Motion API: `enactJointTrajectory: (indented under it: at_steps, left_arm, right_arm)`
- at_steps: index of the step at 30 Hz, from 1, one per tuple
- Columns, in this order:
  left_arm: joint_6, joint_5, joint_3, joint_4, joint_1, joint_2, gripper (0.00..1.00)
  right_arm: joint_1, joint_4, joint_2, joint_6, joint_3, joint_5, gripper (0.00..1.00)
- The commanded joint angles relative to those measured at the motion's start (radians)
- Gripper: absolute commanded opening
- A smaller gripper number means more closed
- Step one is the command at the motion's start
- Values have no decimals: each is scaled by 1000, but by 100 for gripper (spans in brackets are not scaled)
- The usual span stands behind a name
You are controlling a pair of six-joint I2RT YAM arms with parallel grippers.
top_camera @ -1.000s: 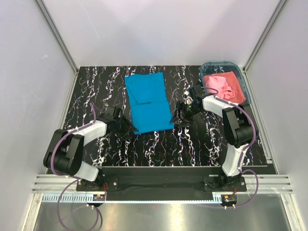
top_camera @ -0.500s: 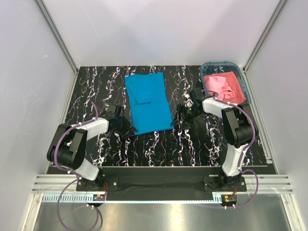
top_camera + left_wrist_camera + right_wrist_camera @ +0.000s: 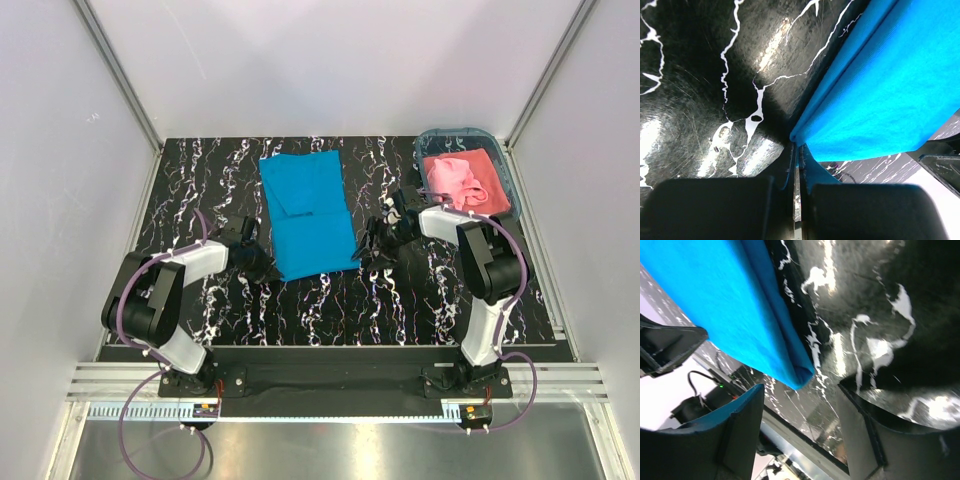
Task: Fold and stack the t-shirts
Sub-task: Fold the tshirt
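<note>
The turquoise-blue t-shirt [image 3: 308, 215] lies folded into a long strip in the middle of the black marble table [image 3: 200, 180]. My left gripper [image 3: 262, 262] is at its near left corner and is shut on that corner; the left wrist view shows blue cloth [image 3: 880, 90] pinched between the jaws of the left gripper [image 3: 799, 150]. My right gripper [image 3: 368, 248] stands open at the near right corner. In the right wrist view the folded corner [image 3: 795, 370] sits between the spread fingers of the right gripper [image 3: 800, 387], untouched. The salmon pink t-shirt [image 3: 460, 180] lies crumpled in the basket.
The teal plastic basket [image 3: 513, 185] stands at the table's back right corner, just behind my right arm. White walls with metal posts close in the table on three sides. The arm bases sit on a rail along the near edge.
My left gripper has closed on the blue shirt's near left corner. My right gripper has edged a little toward the near right corner and stays open.
</note>
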Motion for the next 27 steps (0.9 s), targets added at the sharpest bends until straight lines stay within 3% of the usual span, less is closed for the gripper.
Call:
enactJointTrajectory:
  at_steps: [1, 18, 25, 27]
  left_arm:
    - [31, -46, 17, -41, -4, 19, 0]
    - [53, -32, 18, -48, -3, 14, 0]
    - [57, -26, 21, -42, -3, 17, 0]
    - [74, -30, 29, -50, -3, 20, 0]
  right_arm:
    - [16, 70, 28, 53, -10, -12, 66]
    - [24, 144, 88, 136, -44, 43, 51]
    - [25, 156, 80, 153, -51, 97, 28]
    - [24, 147, 82, 141, -44, 118, 13]
